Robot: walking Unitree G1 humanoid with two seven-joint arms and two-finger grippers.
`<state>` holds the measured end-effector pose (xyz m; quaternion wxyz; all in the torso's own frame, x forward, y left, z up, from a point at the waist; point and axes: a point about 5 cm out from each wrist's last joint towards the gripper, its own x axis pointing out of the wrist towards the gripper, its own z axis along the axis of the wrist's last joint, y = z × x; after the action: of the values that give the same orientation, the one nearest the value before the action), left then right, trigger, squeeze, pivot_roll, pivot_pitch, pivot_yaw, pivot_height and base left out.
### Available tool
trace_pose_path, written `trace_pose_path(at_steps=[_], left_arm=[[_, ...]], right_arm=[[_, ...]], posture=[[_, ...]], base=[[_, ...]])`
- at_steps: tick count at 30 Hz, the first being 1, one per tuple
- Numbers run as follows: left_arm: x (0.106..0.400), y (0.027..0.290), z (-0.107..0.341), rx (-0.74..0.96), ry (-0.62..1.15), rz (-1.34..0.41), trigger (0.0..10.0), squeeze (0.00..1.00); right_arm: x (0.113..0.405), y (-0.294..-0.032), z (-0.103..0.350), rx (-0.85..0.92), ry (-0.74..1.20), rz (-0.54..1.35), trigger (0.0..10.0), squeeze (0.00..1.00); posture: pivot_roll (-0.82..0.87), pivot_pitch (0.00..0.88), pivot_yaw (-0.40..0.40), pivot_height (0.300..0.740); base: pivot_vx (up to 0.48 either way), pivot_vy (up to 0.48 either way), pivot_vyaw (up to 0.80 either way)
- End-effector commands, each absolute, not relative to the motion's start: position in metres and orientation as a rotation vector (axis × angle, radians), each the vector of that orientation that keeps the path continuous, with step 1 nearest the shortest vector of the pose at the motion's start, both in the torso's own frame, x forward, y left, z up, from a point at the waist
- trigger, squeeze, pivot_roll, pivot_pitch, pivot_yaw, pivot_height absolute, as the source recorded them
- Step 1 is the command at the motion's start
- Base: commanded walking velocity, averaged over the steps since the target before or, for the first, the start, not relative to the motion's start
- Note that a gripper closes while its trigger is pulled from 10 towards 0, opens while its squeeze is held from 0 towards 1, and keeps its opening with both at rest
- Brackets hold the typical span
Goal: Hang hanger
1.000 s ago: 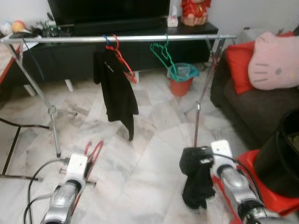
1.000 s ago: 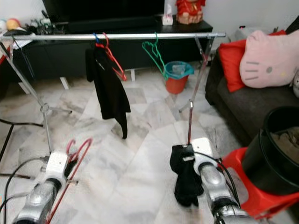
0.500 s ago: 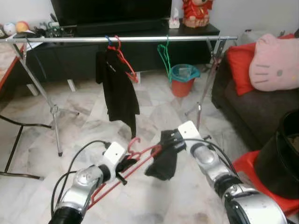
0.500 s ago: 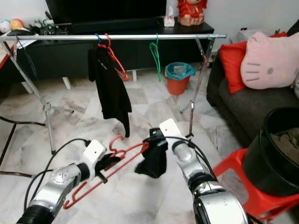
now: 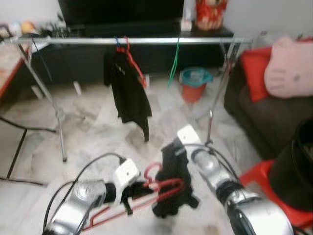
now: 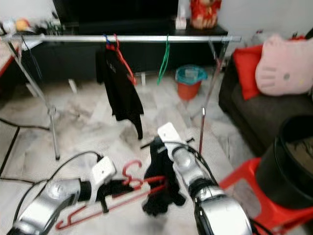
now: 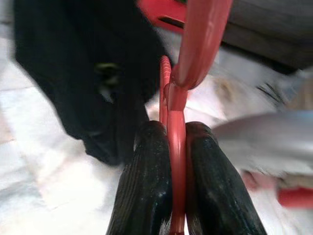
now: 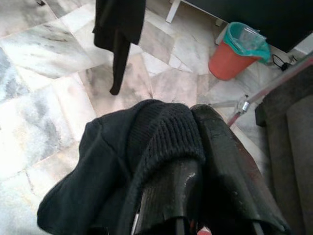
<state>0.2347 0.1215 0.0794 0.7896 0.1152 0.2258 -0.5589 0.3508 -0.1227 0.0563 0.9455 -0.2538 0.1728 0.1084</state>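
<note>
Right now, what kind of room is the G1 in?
Probably a home living room doubling as a laundry-drying spot: dark sofa with a pink cat-face cushion, low black TV cabinet, and a metal clothes rail on marble tile.

Silver arms, black cables, ribbed black fingers [image 7: 146, 186]

Even, soft indoor light fills both eye views, which are smeared by motion blur, worst toward three o'clock where the pink cushion [image 5: 295, 66] loses its edges, while the marble floor [image 6: 83, 122] shows pale glare. The left wrist view is blurred past the sharp black fingers [image 7: 146, 186]; the right wrist view is bright and crisp
</note>
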Motion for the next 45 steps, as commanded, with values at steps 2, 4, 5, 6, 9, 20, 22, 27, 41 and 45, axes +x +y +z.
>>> trace_pose_path(at_steps=[2,4,5,6,9,20,22,27,41,45], left_arm=[[0.23,0.116,0.088,0.232,0.471,-1.275,10.0,0.0],[0.228,0.115,0.091,0.223,0.474,-1.293,10.0,0.0],[0.225,0.114,0.094,0.22,0.473,-1.318,10.0,0.0],[0.225,0.114,0.094,0.22,0.473,-1.318,10.0,0.0],[0.227,0.111,0.097,0.21,0.463,-1.281,10.0,0.0],[0.256,0.102,0.101,0.267,0.366,-1.077,10.0,0.0],[0.262,0.099,0.103,0.264,0.341,-1.036,10.0,0.0],[0.28,0.097,0.101,0.328,0.301,-0.882,10.0,0.0],[0.271,0.096,0.096,0.396,0.337,-0.988,10.0,0.0],[0.272,0.098,0.097,0.42,0.328,-0.973,10.0,0.0]], right_arm=[[0.359,-0.123,0.068,-0.521,0.32,0.2,10.0,0.0],[0.359,-0.123,0.069,-0.52,0.319,0.196,10.0,0.0],[0.36,-0.123,0.069,-0.519,0.321,0.191,10.0,0.0],[0.36,-0.123,0.069,-0.519,0.321,0.191,10.0,0.0],[0.36,-0.12,0.07,-0.509,0.322,0.185,10.0,0.0],[0.359,-0.113,0.069,-0.496,0.328,0.208,10.0,0.0],[0.359,-0.112,0.069,-0.489,0.327,0.212,10.0,0.0],[0.359,-0.11,0.069,-0.487,0.324,0.22,10.0,0.0],[0.353,-0.11,0.06,-0.489,0.34,0.235,10.0,0.0],[0.352,-0.11,0.059,-0.489,0.342,0.236,10.0,0.0]], posture=[[0.03,0.0,-0.031,0.74],[0.04,0.0,-0.032,0.74],[0.04,0.0,-0.03,0.74],[0.04,0.0,-0.03,0.74],[0.03,0.0,-0.03,0.74],[0.03,0.0,-0.032,0.74],[0.03,0.0,-0.031,0.74],[0.02,0.0,-0.027,0.74],[0.03,0.0,-0.023,0.74],[0.03,0.0,-0.022,0.74]], base=[[0.0,0.0,0.0],[0.0,0.0,0.0],[0.0,0.0,0.0],[0.0,0.0,0.0],[0.0,0.0,0.0],[0.0,0.0,0.0],[0.0,0.0,0.0],[0.0,0.0,0.0],[0.0,0.0,0.0],[0.0,0.0,0.0]])
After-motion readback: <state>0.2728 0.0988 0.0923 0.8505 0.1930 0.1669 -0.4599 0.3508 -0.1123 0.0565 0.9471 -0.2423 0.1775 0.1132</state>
